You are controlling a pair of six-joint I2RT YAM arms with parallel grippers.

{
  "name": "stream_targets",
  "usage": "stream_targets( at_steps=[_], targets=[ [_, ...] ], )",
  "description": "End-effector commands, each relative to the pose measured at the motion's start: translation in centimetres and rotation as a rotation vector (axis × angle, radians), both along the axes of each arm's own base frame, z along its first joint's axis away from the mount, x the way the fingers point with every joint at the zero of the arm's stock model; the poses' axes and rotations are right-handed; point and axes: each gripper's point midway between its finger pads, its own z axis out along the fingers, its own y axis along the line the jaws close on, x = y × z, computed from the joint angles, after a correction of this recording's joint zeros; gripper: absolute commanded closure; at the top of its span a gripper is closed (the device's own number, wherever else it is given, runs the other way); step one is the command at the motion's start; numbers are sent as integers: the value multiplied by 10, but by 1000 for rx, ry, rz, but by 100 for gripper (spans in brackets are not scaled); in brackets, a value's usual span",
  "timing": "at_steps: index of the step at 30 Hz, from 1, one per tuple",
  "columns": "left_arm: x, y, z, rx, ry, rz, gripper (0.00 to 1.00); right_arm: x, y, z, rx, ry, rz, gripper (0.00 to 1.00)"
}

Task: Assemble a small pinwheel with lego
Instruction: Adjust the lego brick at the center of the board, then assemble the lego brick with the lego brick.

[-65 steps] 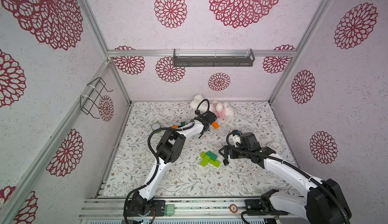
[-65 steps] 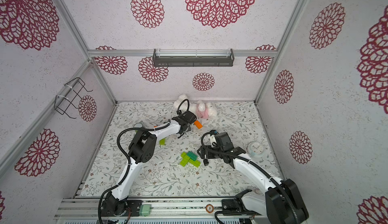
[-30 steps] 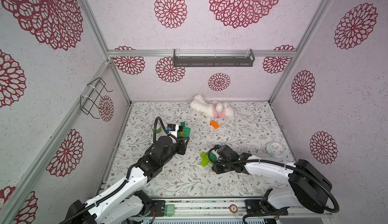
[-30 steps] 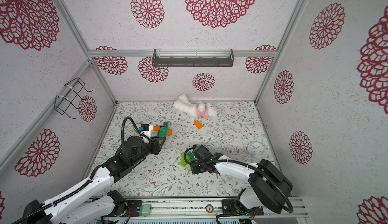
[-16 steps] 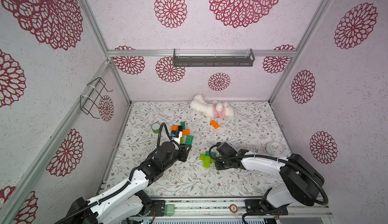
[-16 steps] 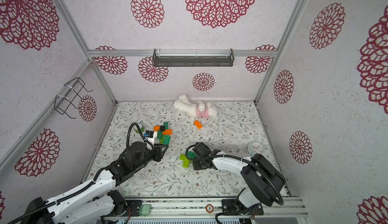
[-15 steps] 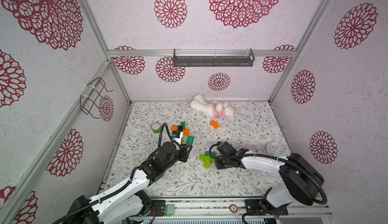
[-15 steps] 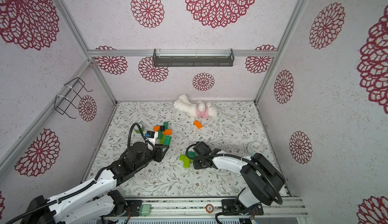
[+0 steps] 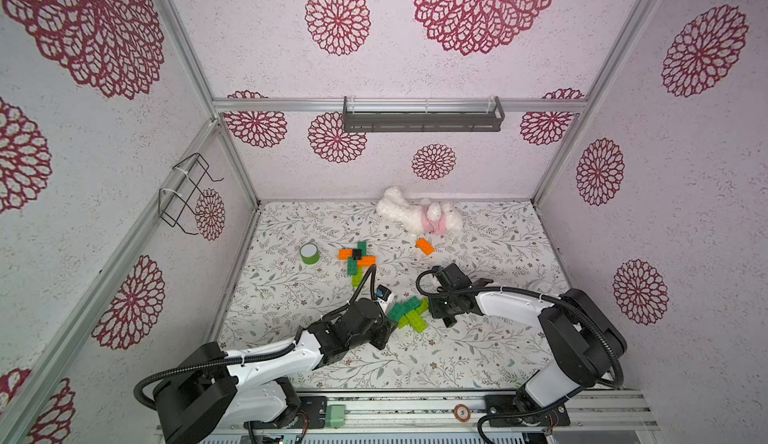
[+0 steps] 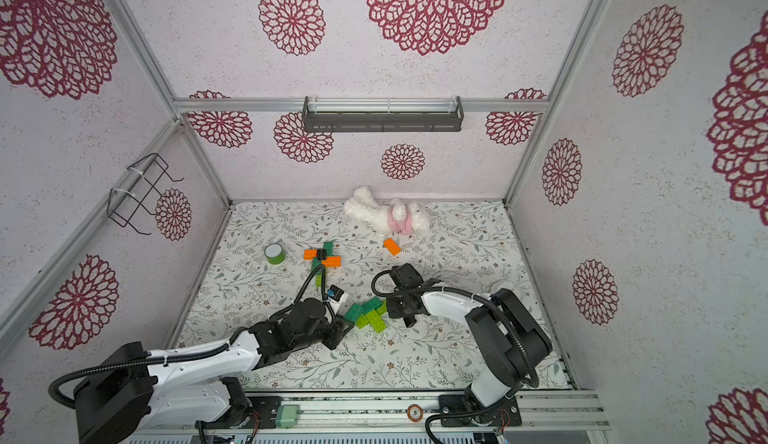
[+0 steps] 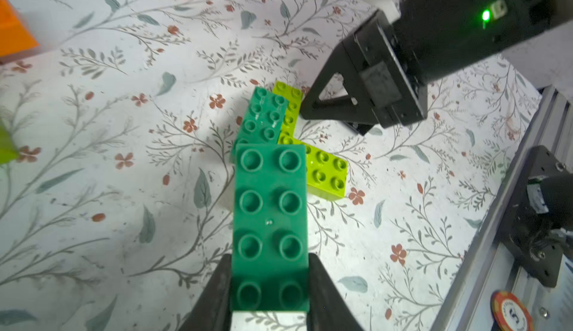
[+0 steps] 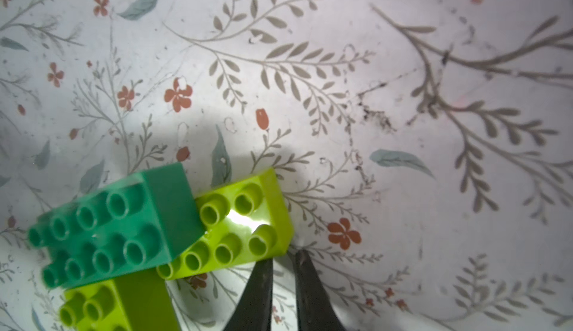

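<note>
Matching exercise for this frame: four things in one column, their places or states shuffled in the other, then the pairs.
Things:
1. left tool
2. right tool
3. loose orange brick
4. tape roll

Places or states:
A. lies beside the plush toy
B. shut on a dark green brick
C. closed on nothing, beside a lime brick
D. stands near the orange-and-green cross

Pairs: 1-B, 2-C, 3-A, 4-D

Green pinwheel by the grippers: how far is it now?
Done: one dark green brick sits on two lime bricks. In hand: the left gripper holds a second dark green brick in the air above and beside them, not touching; the right gripper, nearly shut and empty, stands beside the lime bricks. Left: press it on.
</note>
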Motion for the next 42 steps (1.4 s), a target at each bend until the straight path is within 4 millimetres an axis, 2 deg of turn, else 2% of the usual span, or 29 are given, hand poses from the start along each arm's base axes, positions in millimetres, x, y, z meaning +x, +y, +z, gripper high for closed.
stream_targets(
  at_steps=[1,6,13,17,26,31,37,42],
  targets=[
    [-4,0,-5,35,1,-23,67,16,12,10,48,-29,30,81],
    [-6,15,-10,55,-12,13,67,25,10,8,57,-32,23,81],
    [-11,21,-27,106,48,41,69,32,12,15,74,-39,24,81],
    [-7,21,-31,113,42,74,70,29,12,34,108,-64,16,81],
    [-2,5,-35,108,39,63,70,19,12,69,160,-95,44,80],
    [-2,-3,-35,98,35,56,70,16,15,71,177,-88,57,80],
    [2,1,-31,98,24,109,70,12,15,67,181,-74,60,80],
    [-14,-10,-23,89,15,97,71,5,13,63,183,-51,68,80]
  ],
)
